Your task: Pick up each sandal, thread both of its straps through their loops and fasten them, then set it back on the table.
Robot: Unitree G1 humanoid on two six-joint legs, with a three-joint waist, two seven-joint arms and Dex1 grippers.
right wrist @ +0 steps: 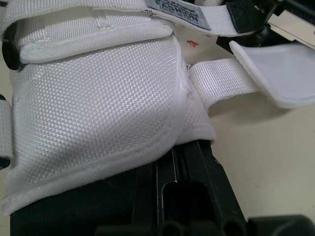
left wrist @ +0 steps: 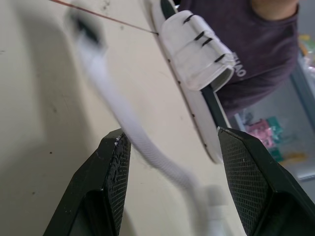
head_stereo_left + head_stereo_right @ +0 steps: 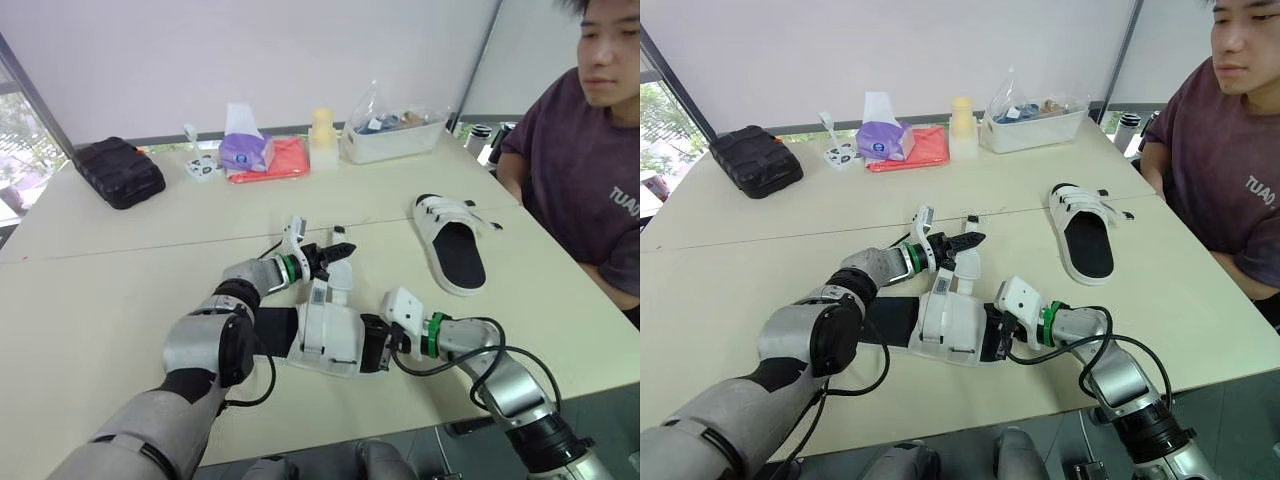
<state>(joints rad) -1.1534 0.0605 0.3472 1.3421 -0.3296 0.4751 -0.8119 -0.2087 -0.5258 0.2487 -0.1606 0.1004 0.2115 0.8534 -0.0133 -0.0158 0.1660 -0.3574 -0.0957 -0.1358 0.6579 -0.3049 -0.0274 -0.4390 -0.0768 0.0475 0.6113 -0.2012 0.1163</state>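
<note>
At the table's [image 3: 110,290] far edge, a white bin [image 3: 395,140] holds small packets. My left gripper [image 3: 340,246] reaches forward, jaws apart around a loose white strap [image 2: 132,129] of the near sandal [image 3: 328,338]. My right gripper [image 3: 375,345] is at that sandal's toe end; whether it is clamped I cannot tell. The left wrist view shows the second sandal [image 2: 197,56] beyond the strap.

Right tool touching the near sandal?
Touching. Right wrist view: the near sandal lies directly on the right tool, white fabric against its black body, no gap.
</note>
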